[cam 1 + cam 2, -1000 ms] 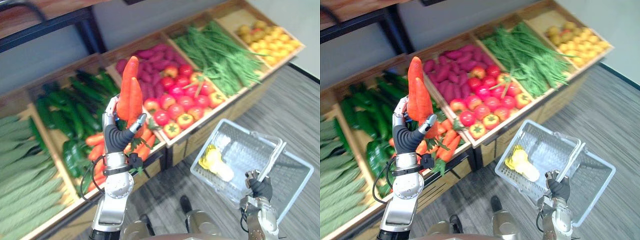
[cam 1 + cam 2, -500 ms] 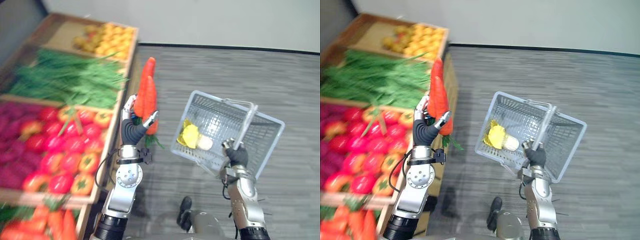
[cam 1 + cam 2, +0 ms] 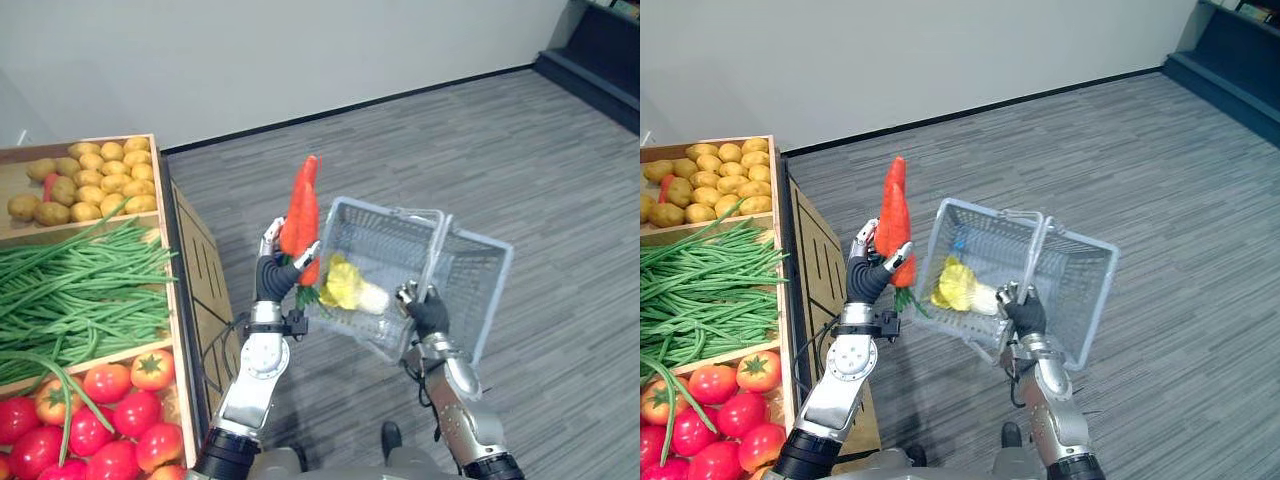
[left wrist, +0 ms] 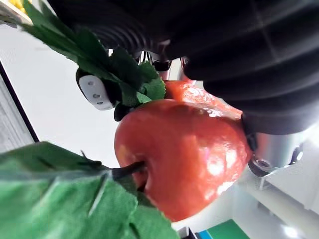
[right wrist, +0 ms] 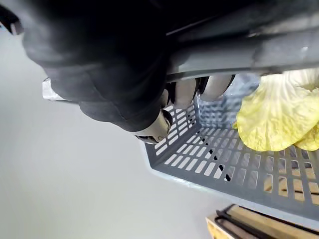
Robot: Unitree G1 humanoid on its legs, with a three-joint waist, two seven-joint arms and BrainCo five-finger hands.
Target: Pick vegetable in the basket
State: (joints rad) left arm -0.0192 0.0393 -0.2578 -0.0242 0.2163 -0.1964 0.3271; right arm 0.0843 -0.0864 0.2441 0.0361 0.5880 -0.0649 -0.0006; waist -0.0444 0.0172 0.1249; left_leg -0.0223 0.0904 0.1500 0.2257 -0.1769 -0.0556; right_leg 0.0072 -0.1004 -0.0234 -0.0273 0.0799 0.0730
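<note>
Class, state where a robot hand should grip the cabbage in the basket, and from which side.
Grip the cabbage across its pale stem end, coming through the open top of the basket: mesh walls block other sides, and loose leaves would likely crumple.

this is a grocery shop's produce section: a slanted wooden display stand [image 3: 172,250] runs down the 9 o'clock side, split by dividers into bins of loose potatoes [image 3: 80,185] at 10 o'clock, green beans [image 3: 70,290] at 9 o'clock and red tomatoes [image 3: 100,420] at 7 o'clock. a grey plastic shopping basket [image 3: 470,270] with a swing handle hangs from the robot's right hand near centre, toward 4 o'clock. grey plank flooring [image 3: 500,150] spreads from 1 to 5 o'clock, up to a plain pale wall [image 3: 250,50] at 12 o'clock.
</note>
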